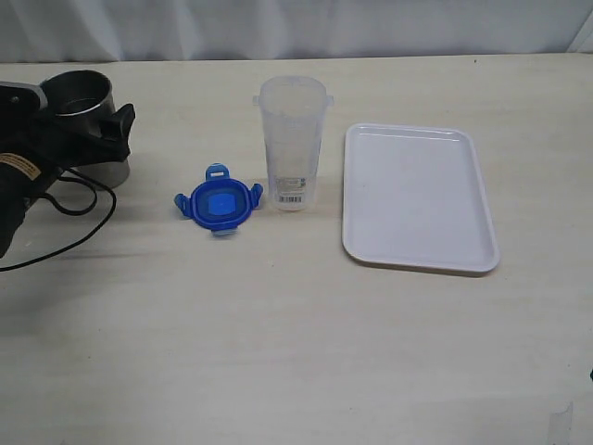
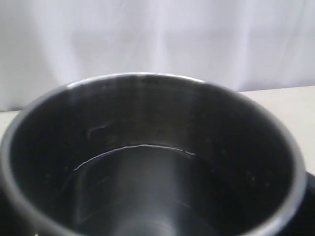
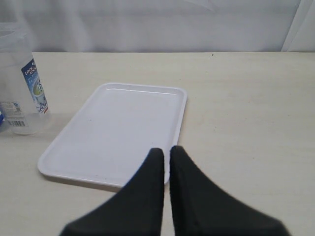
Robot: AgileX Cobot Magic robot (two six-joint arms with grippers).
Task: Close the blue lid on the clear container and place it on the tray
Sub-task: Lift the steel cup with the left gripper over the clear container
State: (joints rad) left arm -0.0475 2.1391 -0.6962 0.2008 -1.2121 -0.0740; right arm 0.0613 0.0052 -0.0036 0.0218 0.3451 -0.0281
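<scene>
The blue lid (image 1: 219,204) lies flat on the table, just left of the clear container (image 1: 292,144), which stands upright with its mouth uncovered. The same container (image 3: 19,83) shows at the edge of the right wrist view. To its right lies the white tray (image 1: 417,197) with nothing on it. My left gripper (image 1: 93,130) is at the far left, its jaws wide around a grey steel cup (image 1: 79,93); one black finger (image 1: 119,130) shows beside the cup wall. That cup (image 2: 147,147) fills the left wrist view. My right gripper (image 3: 167,150) is shut and holds nothing, raised near the tray (image 3: 118,128).
A black cable (image 1: 83,209) loops on the table below the left arm. A white curtain runs along the table's far edge.
</scene>
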